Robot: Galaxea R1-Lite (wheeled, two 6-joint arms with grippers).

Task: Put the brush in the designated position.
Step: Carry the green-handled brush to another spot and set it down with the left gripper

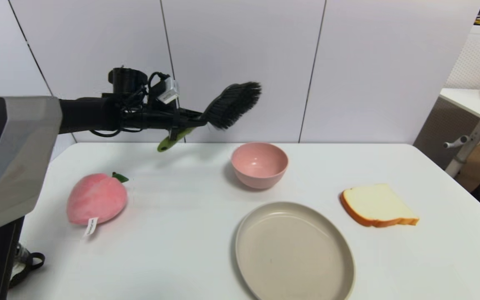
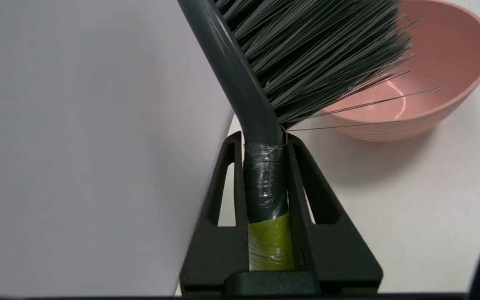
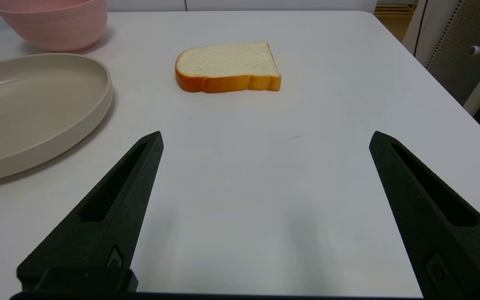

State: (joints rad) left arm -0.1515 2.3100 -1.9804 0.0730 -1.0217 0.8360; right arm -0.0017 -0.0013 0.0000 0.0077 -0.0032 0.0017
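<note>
head view: left pincer [image 1: 196, 121] clamped on brush [image 1: 223, 107] neck, raised above table [image 1: 181, 233].

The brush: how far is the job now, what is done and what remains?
Done: the left gripper has picked up the brush and is shut on its neck, holding it in the air above the table, left of the pink bowl. In hand: carrying it. Left: setting it down and letting go; the brush touches nothing yet. The right gripper is open and idle, low over the table near the bread.
</note>
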